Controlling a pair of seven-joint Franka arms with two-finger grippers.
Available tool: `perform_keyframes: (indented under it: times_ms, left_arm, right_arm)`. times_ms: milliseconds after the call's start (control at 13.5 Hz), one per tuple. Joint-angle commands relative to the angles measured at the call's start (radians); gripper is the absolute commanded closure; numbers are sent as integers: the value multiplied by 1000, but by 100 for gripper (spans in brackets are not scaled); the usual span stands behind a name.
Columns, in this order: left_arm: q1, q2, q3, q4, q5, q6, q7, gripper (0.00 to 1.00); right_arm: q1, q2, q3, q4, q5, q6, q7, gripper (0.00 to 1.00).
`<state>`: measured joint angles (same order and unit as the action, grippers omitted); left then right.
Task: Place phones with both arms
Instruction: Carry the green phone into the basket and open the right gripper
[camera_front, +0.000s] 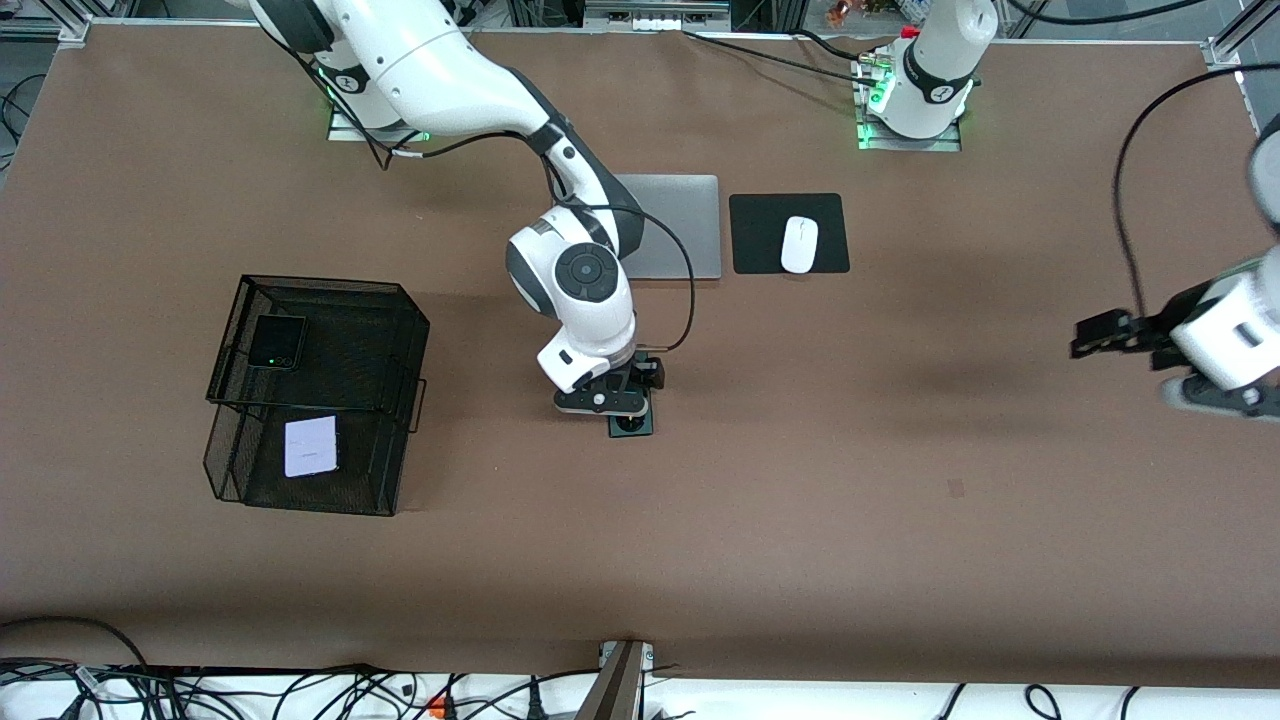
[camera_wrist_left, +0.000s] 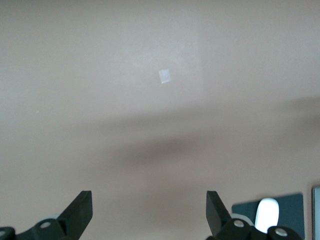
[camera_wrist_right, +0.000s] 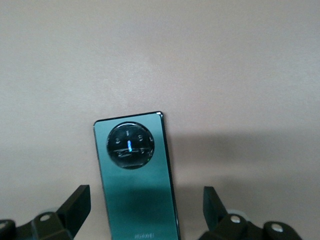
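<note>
A long dark green phone (camera_front: 633, 426) (camera_wrist_right: 137, 185) with a round camera ring lies flat on the brown table near its middle. My right gripper (camera_front: 616, 406) (camera_wrist_right: 145, 205) hangs low over it, open, with a finger (camera_wrist_right: 75, 202) standing off each long side and neither touching. A small black phone (camera_front: 275, 342) lies on the upper tier of a black mesh tray (camera_front: 412, 330). A pale lilac-white phone (camera_front: 311, 446) lies in the lower tier. My left gripper (camera_front: 1098, 335) (camera_wrist_left: 149, 207) moves through the air over bare table at the left arm's end, open and empty.
A grey laptop (camera_front: 680, 225) lies between the arm bases, partly under the right arm. Beside it a white mouse (camera_front: 799, 244) (camera_wrist_left: 267, 212) sits on a black pad (camera_front: 760, 235). Cables trail along the table edge nearest the camera.
</note>
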<state>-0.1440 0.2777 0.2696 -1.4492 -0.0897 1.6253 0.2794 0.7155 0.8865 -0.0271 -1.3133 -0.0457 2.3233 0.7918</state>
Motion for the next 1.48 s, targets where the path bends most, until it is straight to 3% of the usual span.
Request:
perform_keyframes:
  times_ms: [0, 296, 519, 741, 963, 1037, 1185, 1259, 1333, 1407]
  left_arm:
    - [10, -87, -23, -43, 102, -63, 105, 0]
    - [10, -118, -23, -37, 116, -104, 118, 0]
    - [3, -123, -39, -31, 104, -117, 14, 0]
    - [62, -143, -182, -33, 104, -116, -149, 0]
    - [203, -153, -353, -36, 104, -114, -187, 0]
    - [227, -160, -381, -36, 102, -113, -189, 0]
    - [225, -167, -389, -37, 88, -107, -232, 0]
    - [221, -172, -391, -37, 87, -105, -244, 0]
    - [221, -176, -392, -40, 87, -105, -244, 0]
    - [222, -196, -392, -52, 88, -105, -243, 0]
  right_arm:
    - [21, 43, -8, 39, -19, 37, 7, 1]
    - [39, 68, -8, 34, -40, 47, 7, 1]
    - [41, 80, -8, 32, -97, 47, -11, 1]
    - [41, 86, -8, 28, -99, 47, -32, 0]
    - [42, 95, -8, 26, -98, 47, -28, 1]
    - [47, 95, -8, 26, -98, 47, -28, 15]
    - [47, 95, -8, 28, -98, 47, -31, 72]
    - [47, 94, -8, 28, -98, 47, -32, 91]
    - [45, 88, -8, 28, -97, 44, -33, 100]
    - [42, 75, -10, 31, -95, 31, -39, 100]
